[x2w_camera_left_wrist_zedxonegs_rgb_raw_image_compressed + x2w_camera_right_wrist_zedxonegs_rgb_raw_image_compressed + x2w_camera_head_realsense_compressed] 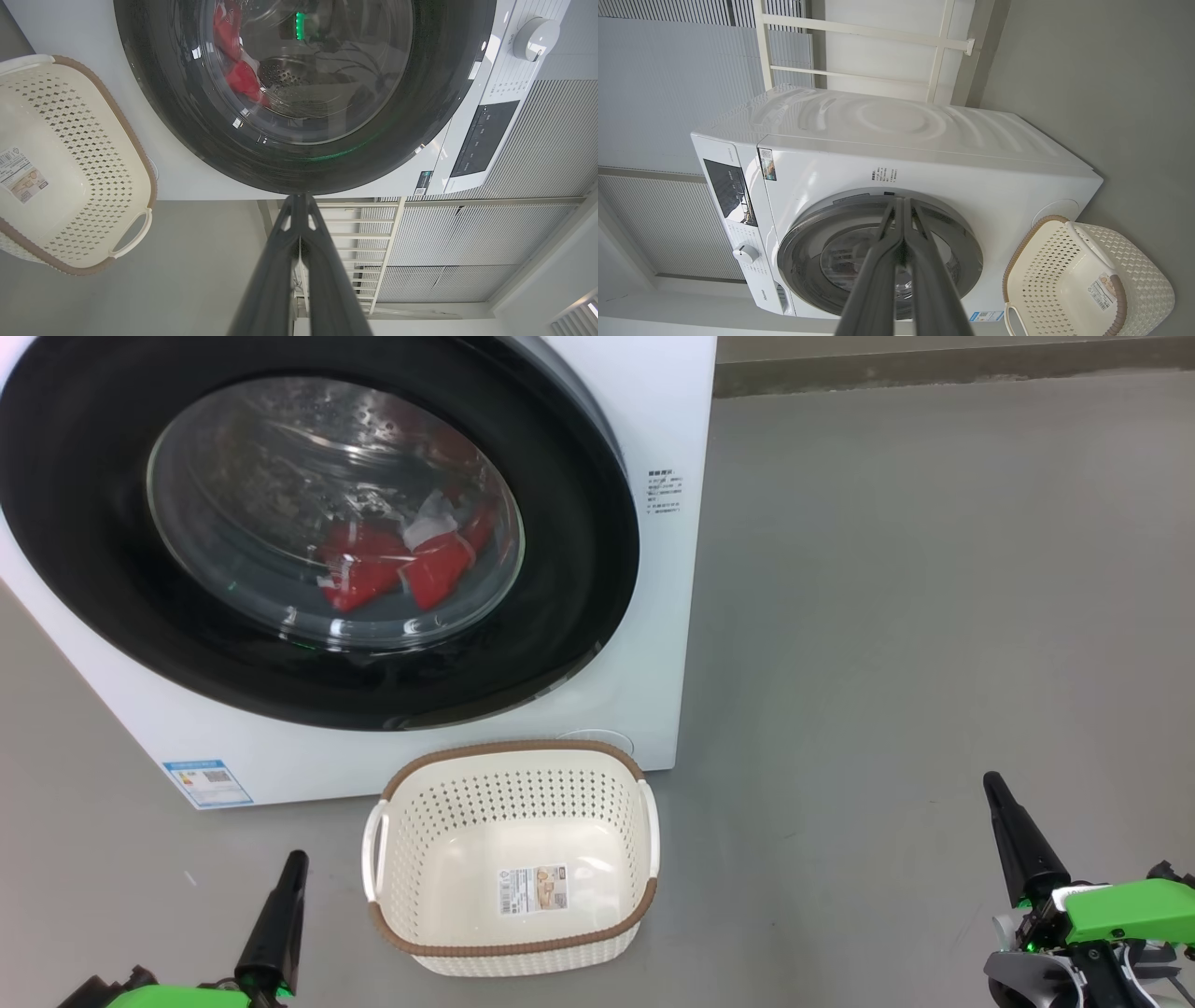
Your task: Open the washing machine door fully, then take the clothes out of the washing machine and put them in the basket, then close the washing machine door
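The head camera looks steeply down from before the washer [686,616], near enough that the door [317,541] is cut at top and left, the basket [509,747] on the floor [934,616] below it. The left wrist camera sits close, rolled sideways, facing the door's rim, basket at its left edge. The right wrist camera, rolled the other way, stands farther back and takes in the whole washer. All three share door and basket.
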